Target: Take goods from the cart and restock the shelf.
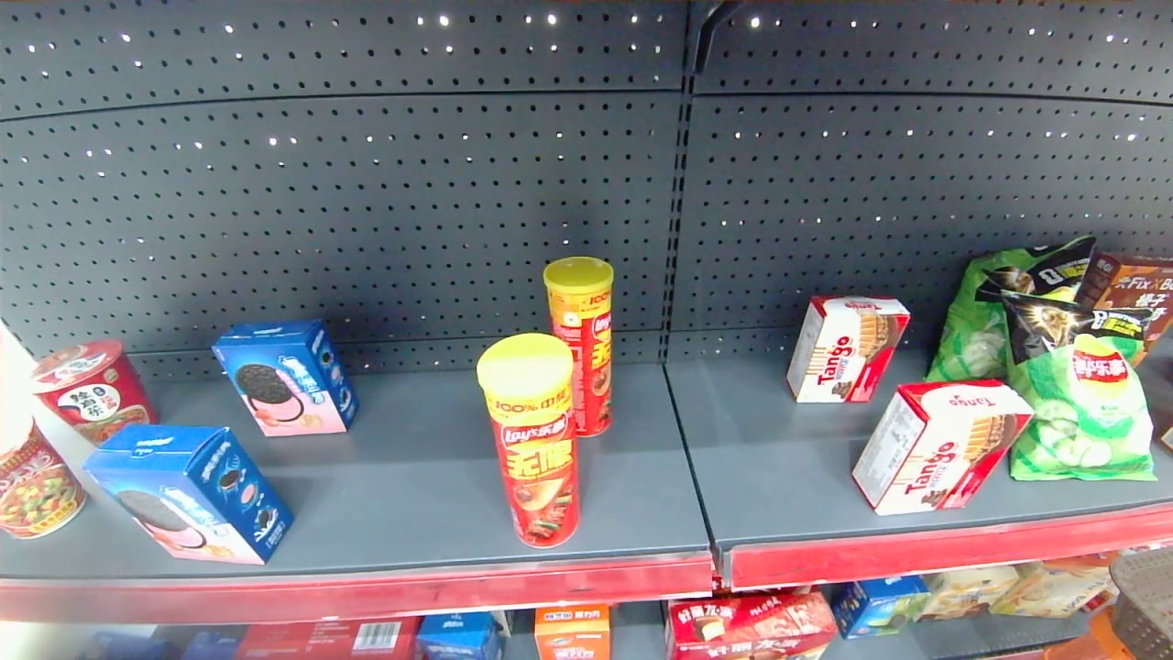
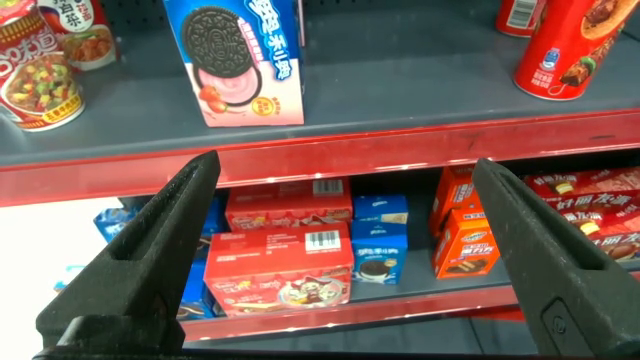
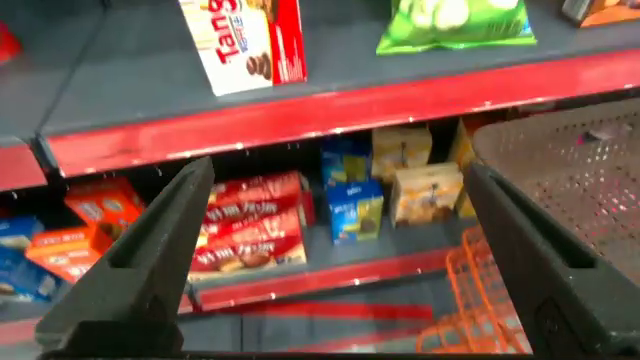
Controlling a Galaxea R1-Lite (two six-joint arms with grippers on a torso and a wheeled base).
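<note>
The grey shelf (image 1: 412, 477) carries two blue cookie boxes (image 1: 188, 490), two red chip canisters (image 1: 536, 440), two red-and-white wafer boxes (image 1: 935, 445) and green chip bags (image 1: 1081, 403). My left gripper (image 2: 340, 270) hangs open and empty in front of the shelf's red front edge, below a blue cookie box (image 2: 235, 60). My right gripper (image 3: 340, 270) is also open and empty, below a wafer box (image 3: 245, 40). Beside it is the brown mesh basket of the cart (image 3: 570, 170), whose corner also shows in the head view, cart (image 1: 1145, 605).
Cup noodles (image 1: 87, 390) stand at the shelf's left end. The lower shelf (image 2: 400, 300) holds red, blue and orange boxes. An orange wire frame (image 3: 480, 300) sits under the cart basket. Bare shelf space lies between the canisters and the wafer boxes.
</note>
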